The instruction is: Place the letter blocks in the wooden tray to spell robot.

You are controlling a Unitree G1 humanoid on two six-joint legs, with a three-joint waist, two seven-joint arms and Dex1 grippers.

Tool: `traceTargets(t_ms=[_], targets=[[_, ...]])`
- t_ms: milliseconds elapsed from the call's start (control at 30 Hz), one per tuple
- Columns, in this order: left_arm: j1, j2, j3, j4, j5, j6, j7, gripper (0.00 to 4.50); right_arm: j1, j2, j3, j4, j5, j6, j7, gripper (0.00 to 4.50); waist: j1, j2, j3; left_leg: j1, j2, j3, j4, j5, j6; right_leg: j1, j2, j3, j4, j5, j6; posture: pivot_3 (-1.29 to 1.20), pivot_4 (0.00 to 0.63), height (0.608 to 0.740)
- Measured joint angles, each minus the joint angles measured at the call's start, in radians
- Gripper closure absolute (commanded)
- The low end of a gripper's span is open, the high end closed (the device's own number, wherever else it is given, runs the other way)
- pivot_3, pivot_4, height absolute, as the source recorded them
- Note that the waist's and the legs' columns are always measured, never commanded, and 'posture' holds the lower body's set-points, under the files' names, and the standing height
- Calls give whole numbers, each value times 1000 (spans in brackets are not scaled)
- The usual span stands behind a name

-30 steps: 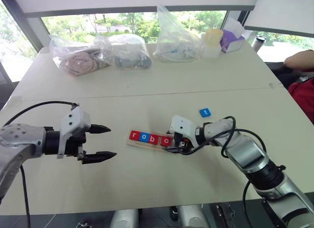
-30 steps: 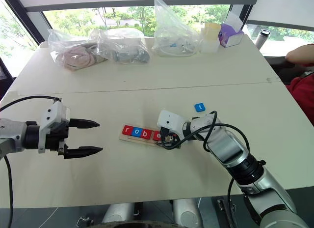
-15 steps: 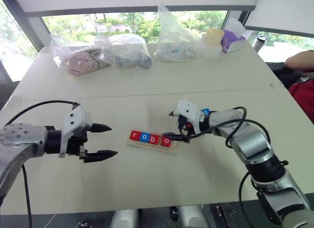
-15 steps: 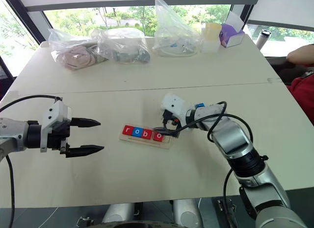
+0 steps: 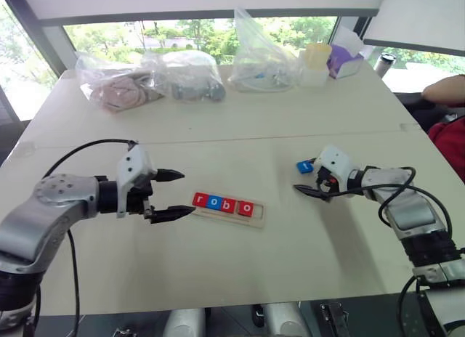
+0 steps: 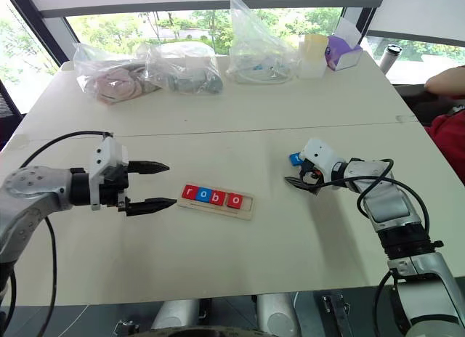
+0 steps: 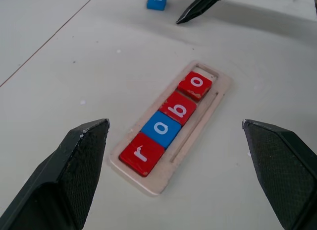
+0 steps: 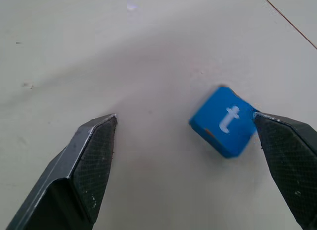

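Note:
The wooden tray (image 5: 259,209) lies mid-table holding four letter blocks that read r (image 5: 200,200), o (image 5: 213,202), b (image 5: 229,205), o (image 5: 246,207); its right-end slot is bare. The blue t block (image 5: 304,165) lies on the table to the tray's right, a little further back. My right gripper (image 5: 304,179) stands open around it, with the t block (image 8: 224,122) close against one finger (image 8: 285,155). My left gripper (image 5: 188,192) is open and holds nothing, just left of the tray's r end (image 7: 141,154).
Clear plastic bags (image 5: 189,75) with contents, a cup (image 5: 315,61) and a purple box (image 5: 341,59) stand along the table's far side. A seam (image 5: 218,142) runs across the table. A person's arm (image 5: 443,88) shows at the far right.
My right gripper has left the tray's right end and swung right and back to the t block. My left gripper has come closer to the tray's left end.

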Motion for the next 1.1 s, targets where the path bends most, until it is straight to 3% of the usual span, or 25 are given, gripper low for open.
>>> traceTargets(t_ms=[100,233,400,533,667,833,1100], targets=[[-1,-7,-1,-6,6,-4,17,0,-31,117,-84,-38,5,272,-166,62,3,0,0,-1,1,-2,0,0,0,-1,1,0,1,1,0,0,150,740],[8,-29,4,-38,-13,4,37,0,14,276,-182,-238,3,569,-378,62,12,0,-1,-2,0,-5,0,0,0,-1,0,-1,0,1,2,0,150,740],[-19,-56,2,-39,-16,5,66,0,38,422,-238,-337,-1,691,-547,62,8,0,-1,-1,0,-5,1,0,0,0,0,0,0,0,0,0,150,740],[-35,-64,-7,-33,-10,3,69,0,33,478,-257,-329,0,684,-619,1194,4,0,-2,0,0,-2,1,0,0,0,1,0,0,0,0,0,150,740],[-49,-78,-25,-22,4,-5,71,0,13,490,-258,-301,0,667,-666,3276,9,0,-2,0,0,-3,1,0,0,0,0,0,0,0,0,0,150,740],[-56,-110,-49,-13,27,-20,80,0,19,498,-251,-310,-9,656,-716,3344,10,0,-2,-1,-1,-3,1,0,0,0,0,0,0,0,0,0,150,740],[-56,-314,-140,84,185,-204,200,0,284,616,-239,-848,-58,948,-853,3344,10,4,-4,-2,-1,-7,-1,0,0,-1,-2,-1,-1,0,4,0,150,740]])
